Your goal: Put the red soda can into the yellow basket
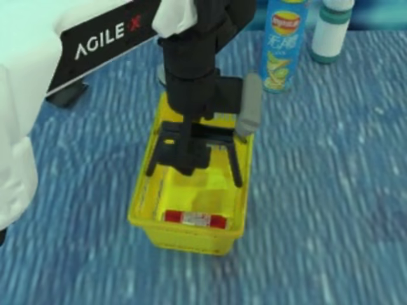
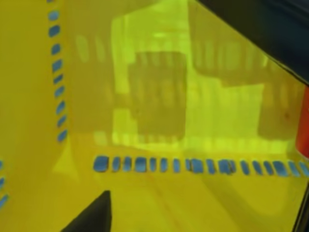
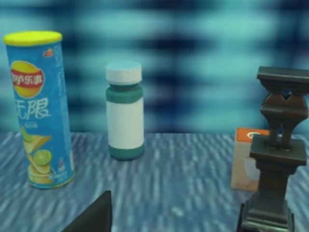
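The red soda can [image 1: 195, 219] lies on its side on the floor of the yellow basket [image 1: 141, 210], against the wall nearest the table's front edge. My left gripper [image 1: 191, 166] hangs inside the basket, farther back than the can and apart from it, open with nothing between its fingers. In the left wrist view the basket's slotted wall [image 2: 159, 164] fills the picture, the can [image 2: 304, 128] shows as a red sliver at the edge, and my left gripper [image 2: 200, 217] stands wide open. My right gripper [image 3: 200, 220] is parked out of the top view.
A tall blue chips tube [image 1: 283, 44] and a white bottle with teal bands [image 1: 331, 32] stand behind the basket to the right. The right wrist view also shows a dark stand-like object [image 3: 277, 159] and an orange-topped box [image 3: 244, 159].
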`<control>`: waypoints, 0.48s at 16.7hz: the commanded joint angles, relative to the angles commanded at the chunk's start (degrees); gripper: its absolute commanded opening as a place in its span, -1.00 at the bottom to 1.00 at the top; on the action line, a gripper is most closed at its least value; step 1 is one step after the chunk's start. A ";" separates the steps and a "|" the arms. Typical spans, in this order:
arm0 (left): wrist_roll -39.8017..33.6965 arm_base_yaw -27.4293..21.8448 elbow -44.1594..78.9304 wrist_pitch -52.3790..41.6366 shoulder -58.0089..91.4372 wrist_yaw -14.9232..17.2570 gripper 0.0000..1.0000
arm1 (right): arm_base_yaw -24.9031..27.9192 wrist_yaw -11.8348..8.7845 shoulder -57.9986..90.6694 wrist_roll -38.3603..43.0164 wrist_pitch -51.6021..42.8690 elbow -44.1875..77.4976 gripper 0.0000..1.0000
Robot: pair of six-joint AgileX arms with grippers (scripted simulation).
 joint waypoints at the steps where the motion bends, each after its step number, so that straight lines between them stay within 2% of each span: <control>1: -0.01 0.00 -0.29 0.27 -0.02 0.00 1.00 | 0.00 0.00 0.00 0.00 0.00 0.00 1.00; 4: -0.01 0.00 -0.29 0.27 -0.02 0.00 1.00 | 0.00 0.00 0.00 0.00 0.00 0.00 1.00; 8: -0.01 0.00 -0.29 0.27 -0.02 0.00 0.40 | 0.00 0.00 0.00 0.00 0.00 0.00 1.00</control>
